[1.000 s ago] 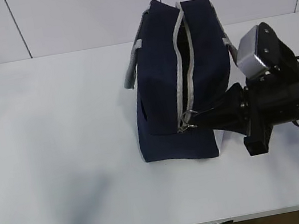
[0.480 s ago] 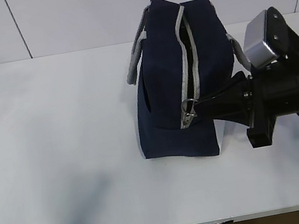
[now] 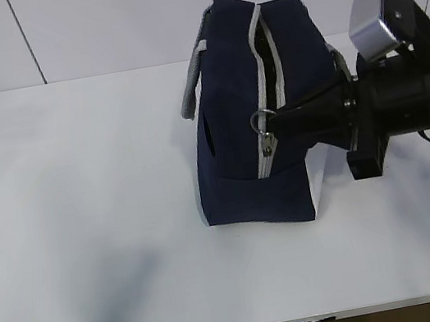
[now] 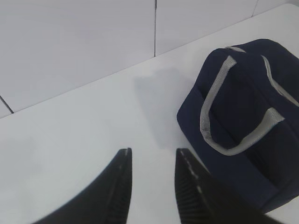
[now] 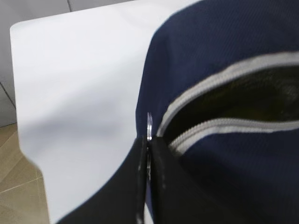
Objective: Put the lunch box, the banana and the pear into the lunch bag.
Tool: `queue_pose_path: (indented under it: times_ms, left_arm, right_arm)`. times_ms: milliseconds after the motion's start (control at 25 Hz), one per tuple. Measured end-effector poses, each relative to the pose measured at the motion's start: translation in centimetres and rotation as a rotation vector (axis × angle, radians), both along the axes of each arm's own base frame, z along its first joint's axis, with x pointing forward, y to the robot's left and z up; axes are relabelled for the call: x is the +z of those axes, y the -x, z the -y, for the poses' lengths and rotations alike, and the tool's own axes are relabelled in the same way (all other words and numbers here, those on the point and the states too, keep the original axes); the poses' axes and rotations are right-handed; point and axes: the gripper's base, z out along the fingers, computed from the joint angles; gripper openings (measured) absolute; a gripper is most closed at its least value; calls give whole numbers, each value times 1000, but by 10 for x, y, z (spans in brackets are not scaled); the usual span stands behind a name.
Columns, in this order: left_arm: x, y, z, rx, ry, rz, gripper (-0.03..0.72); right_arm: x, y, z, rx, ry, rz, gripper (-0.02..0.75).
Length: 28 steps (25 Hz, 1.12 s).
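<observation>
**Ring pull pinched at the bag's front end**

The lunch bag (image 3: 260, 111) stands on the white bench (image 3: 86, 234), its zipper (image 3: 260, 78) parted along the top. The right gripper (image 3: 274, 119) is clamped on the ring pull (image 3: 261, 122). The left gripper (image 4: 152, 179), fingers apart and empty, hovers beside the bag's handle (image 4: 229, 116).

Under me spreads a white desk (image 3: 86, 234) with a rounded front edge. Behind it stands a pale panelled wall (image 3: 115, 20), dark seams between panels; tan floor tiles (image 5: 18, 186) lie below.
</observation>
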Motion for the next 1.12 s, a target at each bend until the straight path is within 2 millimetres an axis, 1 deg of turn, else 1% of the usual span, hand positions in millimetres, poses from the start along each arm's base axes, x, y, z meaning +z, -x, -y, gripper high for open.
queue_pose_path:
  times_ms: [160, 440, 800, 1120]
  left_arm:
    - [-1, 0, 0, -4, 0, -8, 239]
    - [-1, 3, 9, -36, 5, -15, 240]
    - [-3, 4, 14, -58, 1, -26, 240]
    - [-4, 5, 15, -63, -1, -32, 240]
  right_arm:
    - [13, -2, -1, 1, -17, 35, 6]
    - [24, -6, -1, -3, -37, 51, 6]
    - [48, -15, -4, -3, -82, 80, 6]
    - [60, -21, -4, -6, -81, 111, 6]
